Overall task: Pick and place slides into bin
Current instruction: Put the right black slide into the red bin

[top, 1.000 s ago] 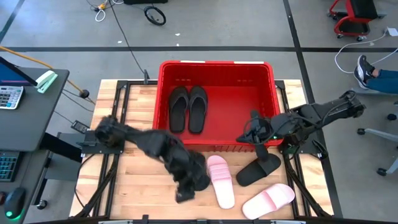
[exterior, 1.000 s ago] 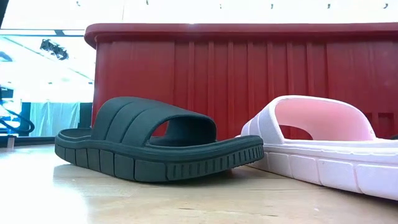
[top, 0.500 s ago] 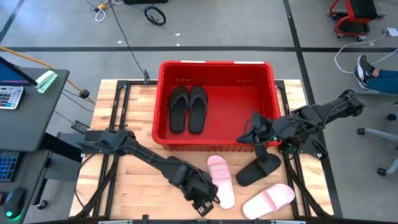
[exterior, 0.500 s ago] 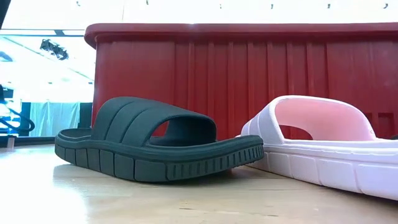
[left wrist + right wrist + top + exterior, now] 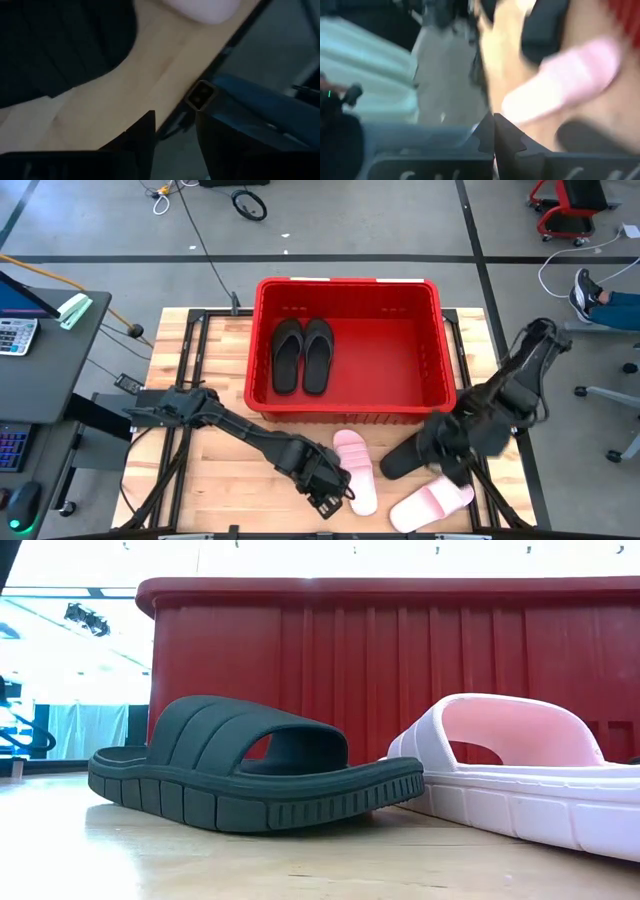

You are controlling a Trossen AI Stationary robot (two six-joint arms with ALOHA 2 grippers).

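1. The right gripper (image 5: 445,452), which was hanging over the bin's (image 5: 348,285) near right corner a second ago, is now swinging down over a black slide (image 5: 410,457) on the table, its fingers pinched fully together with nothing between them.
2. That is looking like the opening of a pickup on that black slide; the fingers will need to part first.
3. The left gripper (image 5: 328,488) has swept forward along the table edge and is sitting just beside the near pink slide (image 5: 355,470); its fingers (image 5: 145,132) are standing partly apart in its wrist view, gripping nothing I can see.
4. Two flip-flops (image 5: 302,355) are already lying side by side in the bin. The second pink slide (image 5: 430,503) is waiting near the table's front edge.
5. The right arm is blurring and covering part of the black slide from above, so contact is impossible to judge.
6. Two black wide-strap slides are showing; one is hidden from above by the left arm.
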